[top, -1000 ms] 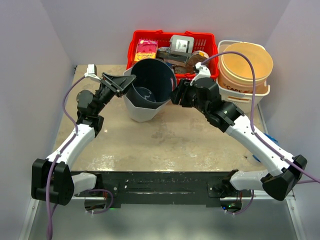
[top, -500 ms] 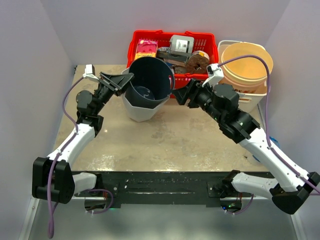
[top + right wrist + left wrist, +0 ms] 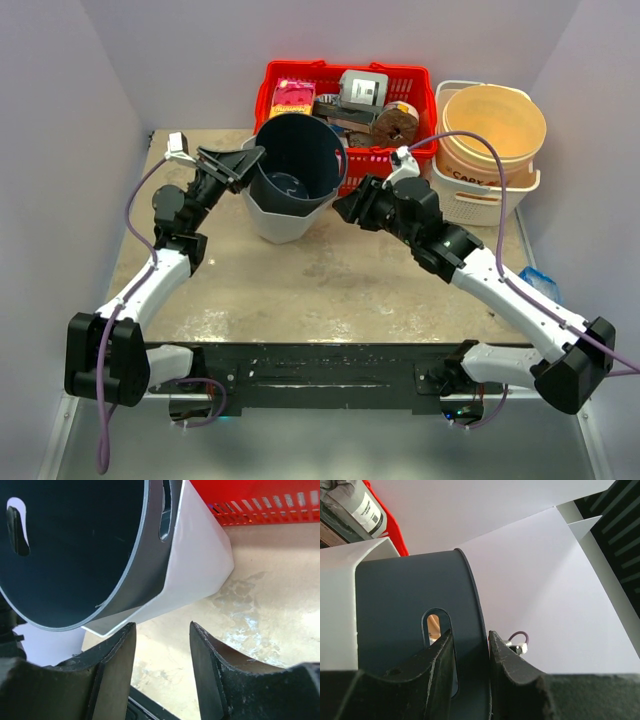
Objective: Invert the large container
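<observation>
At the back of the table (image 3: 330, 280), the large container (image 3: 285, 215) stands mouth up, its dark inside showing inside a pale outer wall, directly in front of the red basket (image 3: 275, 75) of odds and ends. We see the left gripper (image 3: 245, 160) clamped on the container's left rim. From the left wrist, its fingers (image 3: 440, 665) sit on either side of the dark wall (image 3: 395, 610), beside an oval handle slot. That hold looks the same as a second ago.

The change is on the other side. A second ago the right gripper (image 3: 343, 207) was pressed close against the container's right flank. Half a second ago its arm had swung up and out toward the tan bucket (image 3: 495, 125) in the white basket (image 3: 480, 200). Now it has dropped lower and come back in, just beside the container's right wall but apart from it. Its jaws are spread with nothing between them. From the right wrist we see bare table through the gap (image 3: 161, 627), with the container (image 3: 75, 545) above. The container has edged slightly leftward.
</observation>
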`<move>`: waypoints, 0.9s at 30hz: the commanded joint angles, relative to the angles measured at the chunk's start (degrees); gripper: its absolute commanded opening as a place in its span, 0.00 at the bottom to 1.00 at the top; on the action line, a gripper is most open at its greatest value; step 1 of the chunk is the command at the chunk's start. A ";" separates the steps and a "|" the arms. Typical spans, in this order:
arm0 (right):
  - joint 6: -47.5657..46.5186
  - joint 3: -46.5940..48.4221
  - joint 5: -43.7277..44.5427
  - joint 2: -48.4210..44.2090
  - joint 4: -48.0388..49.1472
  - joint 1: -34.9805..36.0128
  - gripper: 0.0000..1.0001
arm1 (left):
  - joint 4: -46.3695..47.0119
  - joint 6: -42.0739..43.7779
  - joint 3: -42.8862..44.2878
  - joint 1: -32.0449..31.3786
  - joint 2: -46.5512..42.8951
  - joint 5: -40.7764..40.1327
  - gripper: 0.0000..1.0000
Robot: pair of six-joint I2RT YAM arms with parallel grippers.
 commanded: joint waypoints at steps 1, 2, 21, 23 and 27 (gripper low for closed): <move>3.96 -0.45 1.11 0.13 7.70 -0.15 0.50 | 7.54 -0.14 0.29 0.93 0.05 -2.41 0.00; 4.04 -0.53 1.46 0.39 8.14 -0.06 0.50 | 7.80 -0.31 0.28 1.02 0.14 -2.41 0.00; 0.53 6.58 5.51 9.79 5.77 -0.06 0.40 | 11.58 -3.39 -1.73 1.02 0.84 -1.62 0.00; -0.17 8.51 6.04 11.37 4.72 -0.06 0.39 | 12.54 -4.27 -2.00 1.02 1.02 -1.53 0.00; -1.49 11.85 6.83 13.92 1.99 -0.06 0.39 | 13.34 -4.97 -2.61 1.02 1.11 -1.27 0.00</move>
